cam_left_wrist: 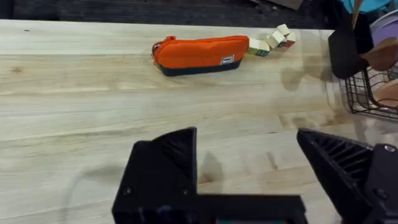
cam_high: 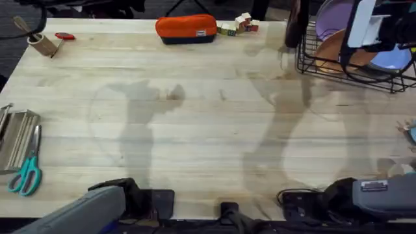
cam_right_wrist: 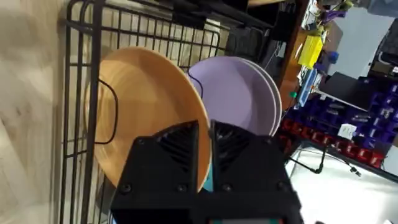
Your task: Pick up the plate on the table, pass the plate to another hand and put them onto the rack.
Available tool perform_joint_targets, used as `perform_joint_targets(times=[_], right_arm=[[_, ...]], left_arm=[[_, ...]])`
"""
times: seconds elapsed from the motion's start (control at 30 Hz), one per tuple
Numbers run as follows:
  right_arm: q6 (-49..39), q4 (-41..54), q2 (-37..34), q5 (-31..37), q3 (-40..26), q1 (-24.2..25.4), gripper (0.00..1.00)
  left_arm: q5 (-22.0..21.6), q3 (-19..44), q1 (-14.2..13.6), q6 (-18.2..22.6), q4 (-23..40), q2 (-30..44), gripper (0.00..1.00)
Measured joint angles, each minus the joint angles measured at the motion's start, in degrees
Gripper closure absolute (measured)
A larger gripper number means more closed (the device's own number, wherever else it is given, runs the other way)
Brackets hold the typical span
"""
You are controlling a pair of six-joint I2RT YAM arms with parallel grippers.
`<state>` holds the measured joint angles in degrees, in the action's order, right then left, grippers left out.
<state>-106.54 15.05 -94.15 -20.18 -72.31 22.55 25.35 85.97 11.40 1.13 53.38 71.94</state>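
The orange plate stands on edge in the black wire rack at the table's far right corner. In the right wrist view the plate leans in the rack, and my right gripper is starting to open at its rim, the edge passing between the two fingers. From overhead the right gripper hangs over the rack. My left gripper is open and holds nothing, raised high above the table top.
A purple plate stands behind the orange one, and a light blue plate is in the rack too. An orange pouch and small blocks lie at the back. Scissors and a metal tray lie at the left.
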Motion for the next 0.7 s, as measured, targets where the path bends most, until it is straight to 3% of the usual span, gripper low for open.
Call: perform_joint_targets(times=[0.23, 0.37, 0.7], right_arm=[[0.0, 0.0, 0.0, 0.0, 0.0, 0.0, 0.835], [0.1, -0.04, 0.0, 0.0, 0.0, 0.0, 0.755], [2.88, -4.21, 0.0, 0.0, 0.0, 0.0, 0.723]], left_arm=[[-0.11, 0.0, 0.0, 0.0, -0.02, 0.0, 0.008], [-0.11, 0.0, 0.0, 0.01, -0.02, 0.0, 0.006], [-0.11, 0.0, 0.0, 0.0, -0.01, 0.0, 0.006]])
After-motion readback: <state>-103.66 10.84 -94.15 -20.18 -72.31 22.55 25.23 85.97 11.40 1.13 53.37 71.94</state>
